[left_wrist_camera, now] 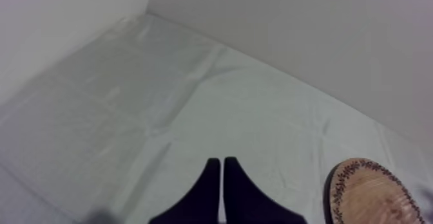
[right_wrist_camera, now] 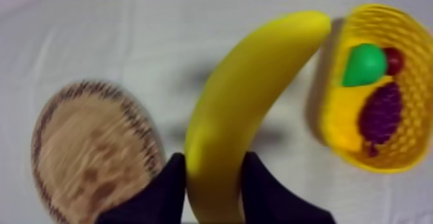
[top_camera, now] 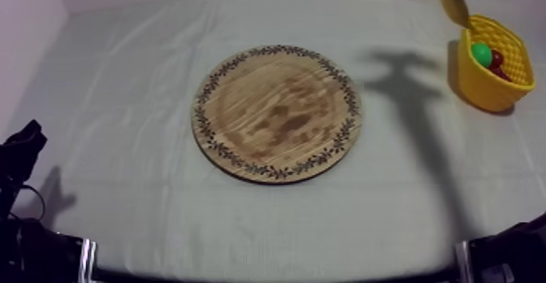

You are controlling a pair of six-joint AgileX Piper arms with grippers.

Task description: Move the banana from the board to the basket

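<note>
Right gripper (right_wrist_camera: 214, 167) pinches the banana (right_wrist_camera: 258, 98) by one end, the fruit jutting out between its black fingers just beside the yellow basket (right_wrist_camera: 380, 13), off the wooden board (right_wrist_camera: 90, 152); left gripper (left_wrist_camera: 221, 165) has its fingers pressed together

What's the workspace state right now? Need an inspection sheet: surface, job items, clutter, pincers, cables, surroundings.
Surface: grey-white cloth, creased; arm shadow to the right of the board.
Job's things: wooden board bare; banana held above the table, its tip near the rim of the yellow basket, not yet in it.
Clutter: green fruit, small red fruit and grapes in the basket.
Pincers: left pincer shut on nothing, over bare cloth at the left edge; right pincer shut on the banana.
Cables: a black one by the left pincer.
Surroundings: pale walls behind the table.
</note>
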